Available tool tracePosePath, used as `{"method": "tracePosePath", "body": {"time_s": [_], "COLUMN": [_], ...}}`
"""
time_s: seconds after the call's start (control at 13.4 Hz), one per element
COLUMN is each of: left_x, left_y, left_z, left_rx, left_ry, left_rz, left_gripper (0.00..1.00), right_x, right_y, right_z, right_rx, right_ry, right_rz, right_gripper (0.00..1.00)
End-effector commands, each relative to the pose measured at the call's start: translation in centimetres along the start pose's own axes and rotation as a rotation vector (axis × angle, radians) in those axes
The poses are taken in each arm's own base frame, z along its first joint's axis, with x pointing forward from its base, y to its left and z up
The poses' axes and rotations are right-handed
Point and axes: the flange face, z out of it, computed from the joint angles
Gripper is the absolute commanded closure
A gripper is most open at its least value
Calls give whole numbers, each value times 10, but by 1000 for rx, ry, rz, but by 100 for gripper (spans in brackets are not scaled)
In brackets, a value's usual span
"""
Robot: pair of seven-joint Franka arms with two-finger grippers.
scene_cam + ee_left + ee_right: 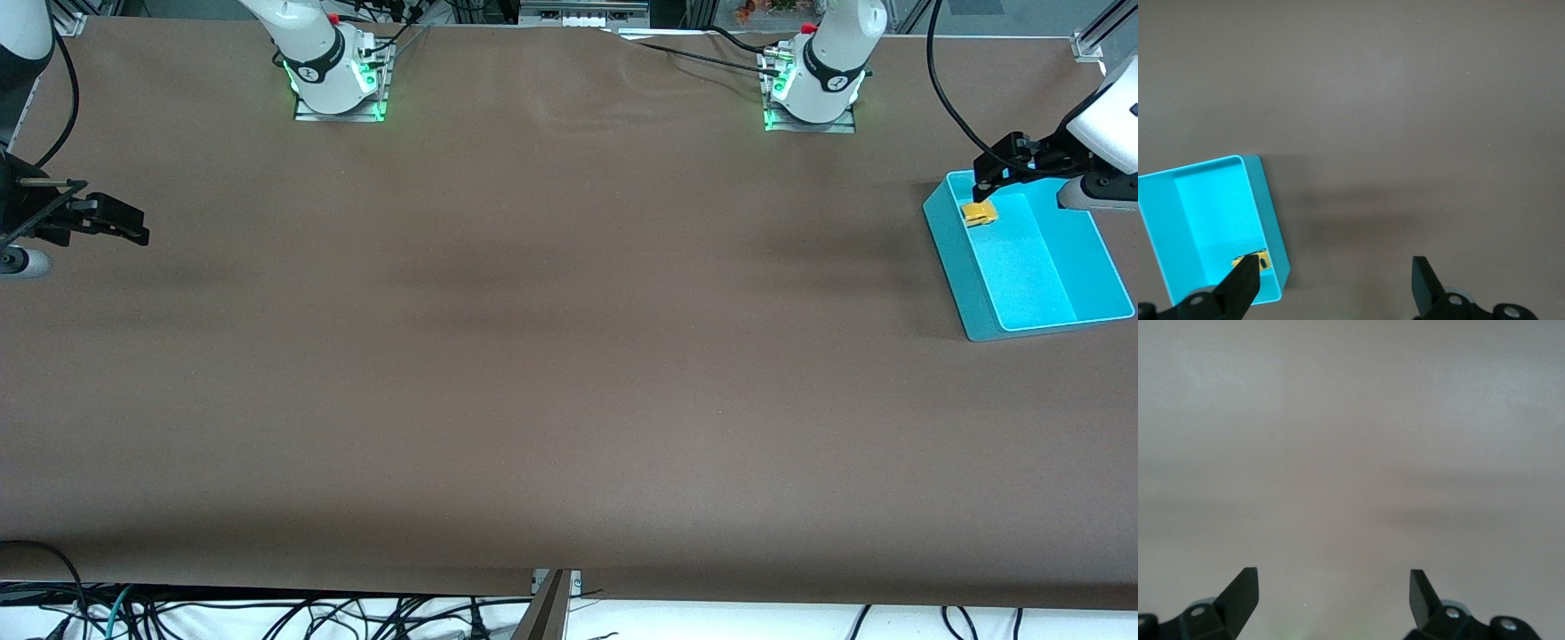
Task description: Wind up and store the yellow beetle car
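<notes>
Bright yellow, the tiny rounded beetle car [979, 213] lies inside the open turquoise plastic bin [1080, 313], on its floor in the corner farthest from the front camera and close against the wall that faces the middle of the table. The bin sits on the brown matte table [551, 356] at the left arm's end. The left gripper [1000, 169] hangs above that same corner of the bin, its black fingers spread wide and holding nothing; in the left wrist view one finger [1245, 283] partly covers the car [1251, 261]. The right gripper [111, 218] waits over the bare table at the right arm's end, its fingers [1241, 593] likewise spread apart and empty.
</notes>
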Motion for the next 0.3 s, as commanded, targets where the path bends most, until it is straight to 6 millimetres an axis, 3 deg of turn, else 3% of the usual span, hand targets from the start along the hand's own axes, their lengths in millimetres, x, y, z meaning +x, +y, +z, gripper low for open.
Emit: {"method": "tracePosePath", "body": {"time_s": [0.0,0.22], "left_x": [2,2], "left_y": [4,1], "left_z": [-5,-5], "left_rx": [-32,-33], "left_ry": [-3,-3], "left_rz": [-51,-71], "left_gripper": [0,0], "right_x": [2,2], "right_y": [-1,-1], "right_z": [-5,-5], "right_rx": [15,15], "right_ry": [9,9], "right_rz": [12,12], "right_gripper": [0,0]}}
